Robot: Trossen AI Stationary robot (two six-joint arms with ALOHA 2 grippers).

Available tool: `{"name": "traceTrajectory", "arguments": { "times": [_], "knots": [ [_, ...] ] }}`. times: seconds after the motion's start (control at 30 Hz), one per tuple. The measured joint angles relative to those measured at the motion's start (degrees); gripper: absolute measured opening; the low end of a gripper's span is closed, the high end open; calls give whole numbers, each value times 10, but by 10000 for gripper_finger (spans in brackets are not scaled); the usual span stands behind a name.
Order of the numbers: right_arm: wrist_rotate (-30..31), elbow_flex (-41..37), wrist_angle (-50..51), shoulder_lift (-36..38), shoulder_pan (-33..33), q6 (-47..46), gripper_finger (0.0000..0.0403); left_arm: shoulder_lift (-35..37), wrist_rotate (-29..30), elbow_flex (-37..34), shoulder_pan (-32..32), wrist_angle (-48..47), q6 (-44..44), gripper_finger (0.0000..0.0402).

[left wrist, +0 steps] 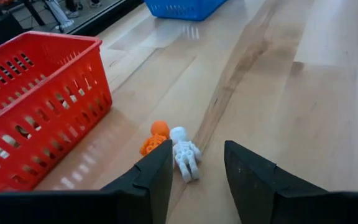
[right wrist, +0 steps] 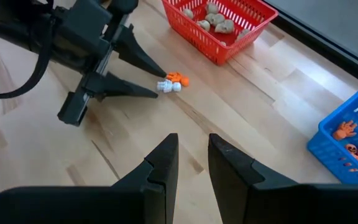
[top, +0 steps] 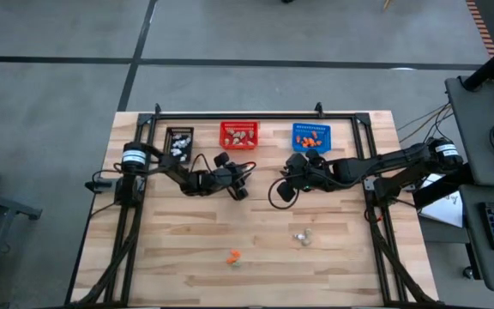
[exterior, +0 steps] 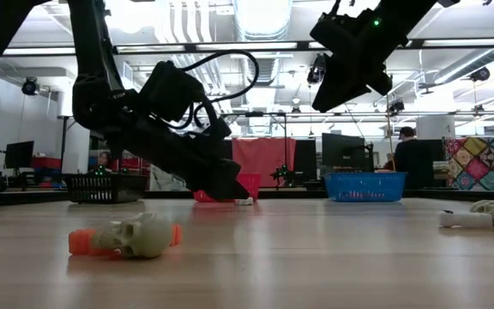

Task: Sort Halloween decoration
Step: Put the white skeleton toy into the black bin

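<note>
1. My left gripper sits low at the tabletop just in front of the red basket; its fingers stand moderately apart with nothing between them.
2. A white skeleton trinket and an orange trinket lie touching each other on the wood, beside the red basket's front corner, just ahead of my fingertips.
3. My right gripper hangs above the table, to the right of the red basket and near the blue basket; fingers narrowly parted, empty.
4. Beige-grey pieces lie inside the red basket; orange pieces inside the blue one.
</note>
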State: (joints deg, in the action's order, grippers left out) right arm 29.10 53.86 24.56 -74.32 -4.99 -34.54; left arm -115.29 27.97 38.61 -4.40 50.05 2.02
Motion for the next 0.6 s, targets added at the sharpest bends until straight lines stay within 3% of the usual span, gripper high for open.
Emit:
{"name": "traceTrajectory", "arguments": {
  "times": [0.23, 0.6],
  "knots": [
    [0, 0, 0, 0, 0, 0, 77, -2, 0, 0, -5, 0, 4, 158],
    [0, -1, 0, 0, 0, 2, 77, -2, -32, 0, -12, 0, 13, 160]
  ]
}}
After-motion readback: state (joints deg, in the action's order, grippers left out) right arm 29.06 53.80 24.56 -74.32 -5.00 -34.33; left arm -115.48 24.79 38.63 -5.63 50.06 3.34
